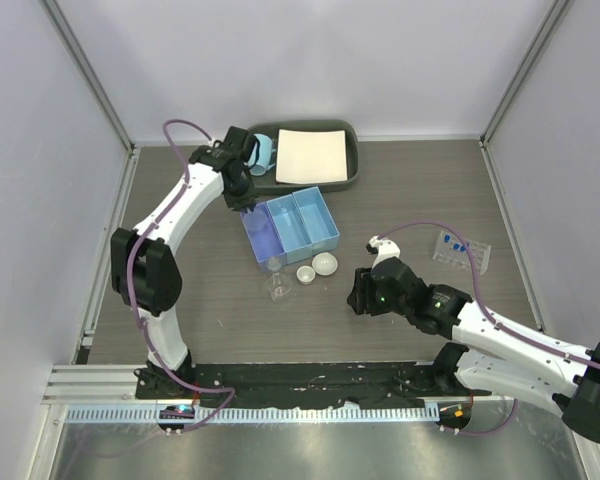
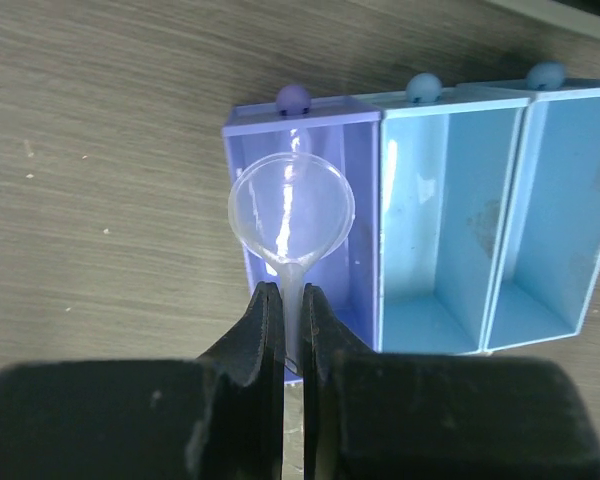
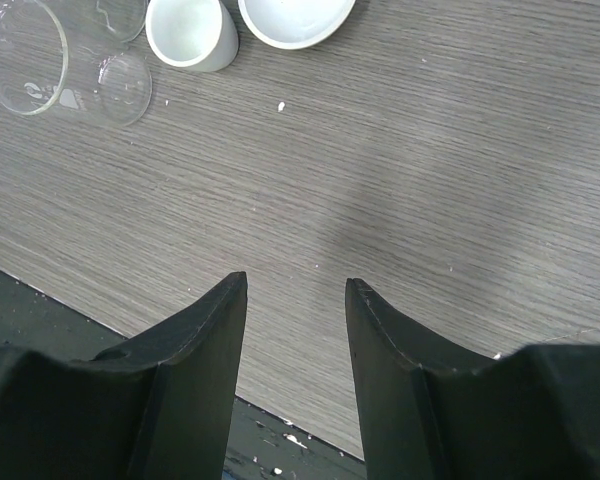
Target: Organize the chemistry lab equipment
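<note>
- Counter (image 1: 410, 190): grey wood-grain surface, enclosed by pale wall panels (image 1: 310, 60) in metal framing.
- Blue three-compartment box (image 1: 315, 222): left of the counter's centre, just in front of the dark tray (image 1: 352, 172) at the far edge.
- Left fingers (image 2: 270, 320): pinched on the stem of a clear funnel (image 2: 290, 205), held above the box's leftmost compartment.
- Right fingers (image 3: 230, 310): half spread, empty, above bare counter.
- Two white dishes (image 1: 316, 268): on the counter near the box.
- Tube rack (image 1: 462, 252): at right, well apart.
</note>
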Controlling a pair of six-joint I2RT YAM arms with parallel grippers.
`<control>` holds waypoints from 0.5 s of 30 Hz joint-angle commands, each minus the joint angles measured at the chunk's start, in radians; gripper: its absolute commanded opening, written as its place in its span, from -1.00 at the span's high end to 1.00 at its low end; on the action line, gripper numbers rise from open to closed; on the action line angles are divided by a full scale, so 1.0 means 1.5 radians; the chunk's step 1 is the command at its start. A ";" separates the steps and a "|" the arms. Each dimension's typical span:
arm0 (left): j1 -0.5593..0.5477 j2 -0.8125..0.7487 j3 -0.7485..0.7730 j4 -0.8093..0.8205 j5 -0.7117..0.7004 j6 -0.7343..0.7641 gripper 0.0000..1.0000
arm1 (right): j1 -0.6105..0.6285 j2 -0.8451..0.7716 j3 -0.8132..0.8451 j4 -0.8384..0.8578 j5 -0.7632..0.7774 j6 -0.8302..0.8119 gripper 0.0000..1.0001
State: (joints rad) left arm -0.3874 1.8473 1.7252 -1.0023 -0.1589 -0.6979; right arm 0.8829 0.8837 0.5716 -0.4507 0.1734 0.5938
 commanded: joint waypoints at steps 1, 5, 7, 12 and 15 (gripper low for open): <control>0.002 0.016 0.026 0.042 0.048 0.003 1.00 | 0.003 -0.003 0.000 0.004 0.012 0.002 0.01; 0.001 0.014 0.025 0.054 0.054 -0.004 1.00 | 0.003 -0.003 -0.004 0.005 0.014 0.003 0.01; 0.002 0.018 0.027 0.051 0.050 -0.003 1.00 | 0.003 -0.003 -0.005 0.007 0.015 0.002 0.01; 0.002 0.030 0.029 0.046 0.042 -0.002 1.00 | 0.003 -0.001 -0.009 0.010 0.014 0.001 0.00; 0.003 0.043 0.031 0.044 0.030 0.000 1.00 | 0.003 -0.003 -0.014 0.011 0.014 0.002 0.00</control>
State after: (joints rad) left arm -0.3878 1.8828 1.7370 -0.9569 -0.1032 -0.6994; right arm 0.8825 0.8837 0.5556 -0.4503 0.1776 0.5938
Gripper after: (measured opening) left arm 0.067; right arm 0.497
